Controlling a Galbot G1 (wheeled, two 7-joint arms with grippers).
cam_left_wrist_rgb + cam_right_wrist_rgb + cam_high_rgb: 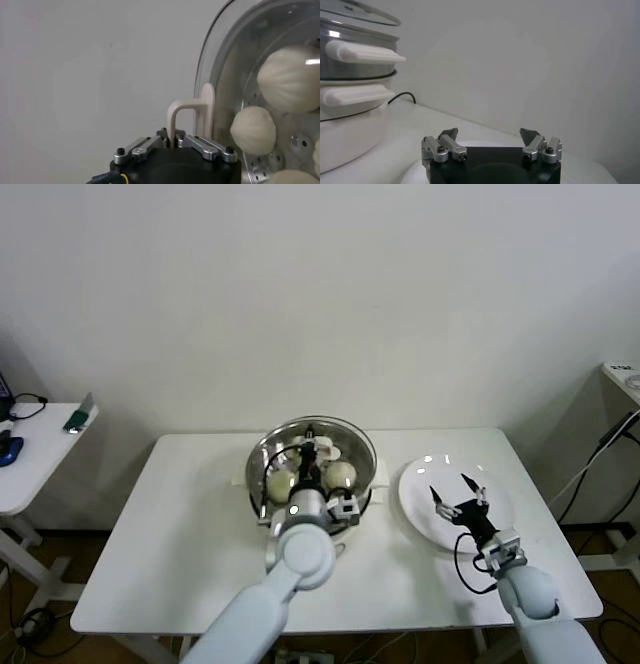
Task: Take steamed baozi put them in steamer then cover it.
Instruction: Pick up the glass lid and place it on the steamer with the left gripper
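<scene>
Since the baozi [341, 475] were already sitting on the perforated floor of the steamer [366, 484], the only thing left was the cover, and that's why the left gripper [312, 456] was parked right over the middle of the pot. Its fingers were pinched narrow on the cream bar handle [192, 112] of the glass lid [235, 55], gripping it from the side. In the right wrist view the lid looked tipped, its rim riding above the steel basket rather than seated, so I'd guess it was mid-placement. Through the glass you could see at least three buns in the left wrist view; I couldn't confirm the fourth.

Left arm reached in from the near table edge, forearm angled up and over the steamer, wrist held level.

Right gripper [458, 496] hung over the empty white plate [420, 494], fingers spread wide, holding nothing. Looked idle to me.
</scene>
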